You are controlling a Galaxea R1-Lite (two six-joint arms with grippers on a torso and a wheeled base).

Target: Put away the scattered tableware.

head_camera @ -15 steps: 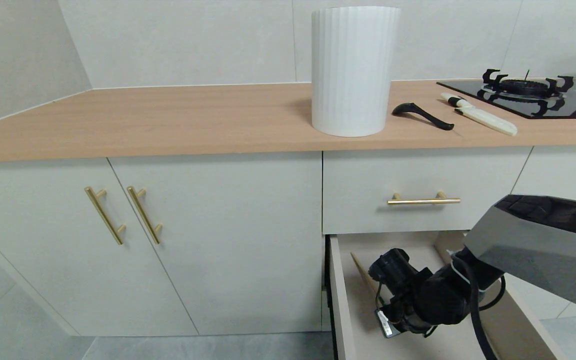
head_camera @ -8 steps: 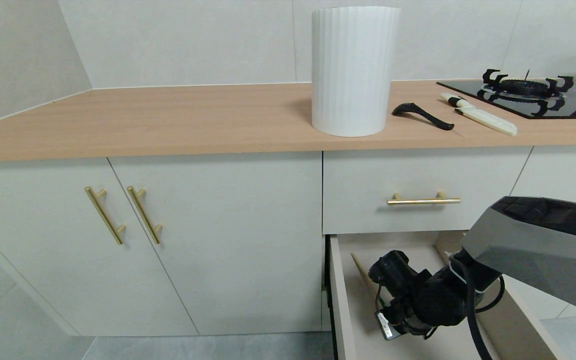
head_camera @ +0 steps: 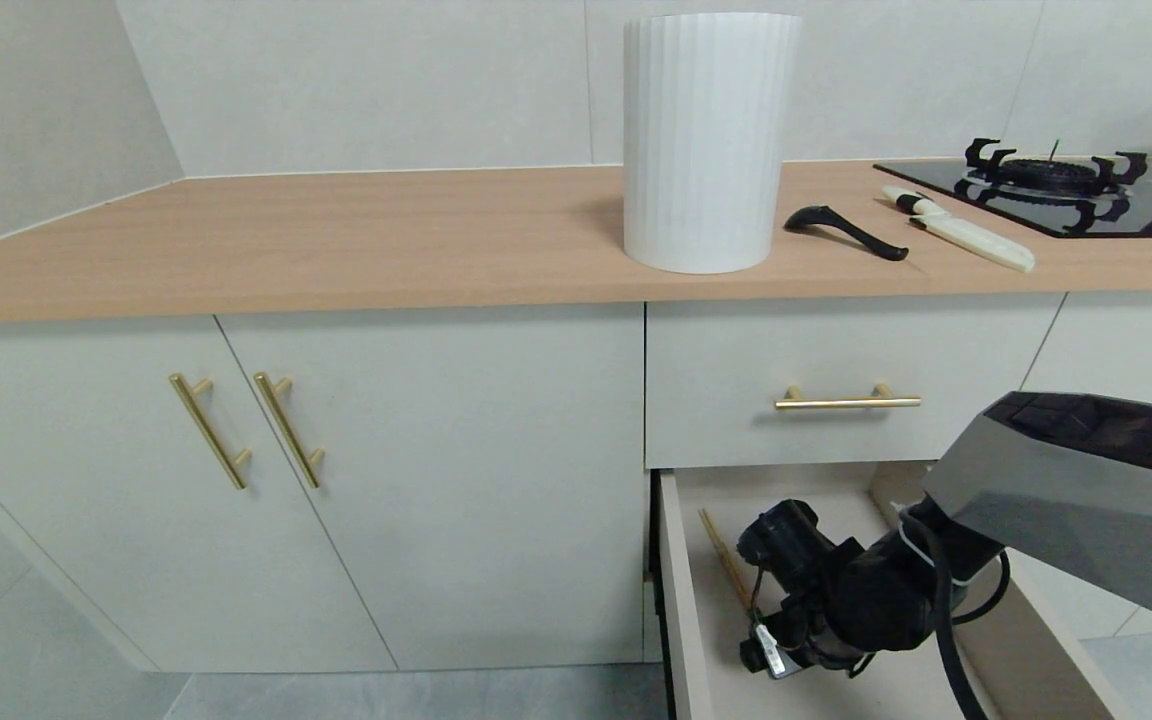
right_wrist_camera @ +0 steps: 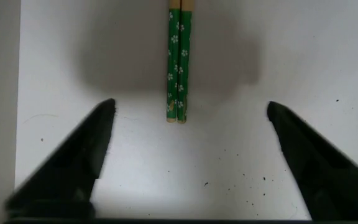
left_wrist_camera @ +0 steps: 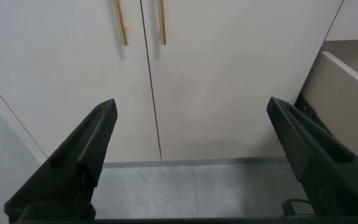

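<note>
Wooden bench and open drawer below it, each with tableware.
On the bench (head_camera: 336,240) a tall white ribbed container (head_camera: 701,140) stands upright; just beside it lies a black spoon (head_camera: 844,230), then a pale knife (head_camera: 956,232) near the black hob (head_camera: 1056,190) set at the right end. In the drawer (head_camera: 681,600), a pair of chopsticks (head_camera: 726,565) lies flat, side by side and touching, near its left wall.

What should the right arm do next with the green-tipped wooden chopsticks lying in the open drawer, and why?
Probably lift the right gripper out of the pale open drawer: its jaws are spread and the green-tipped wooden chopsticks lie free on its floor, while a black spoon and white knife lie on the wooden counter.
</note>
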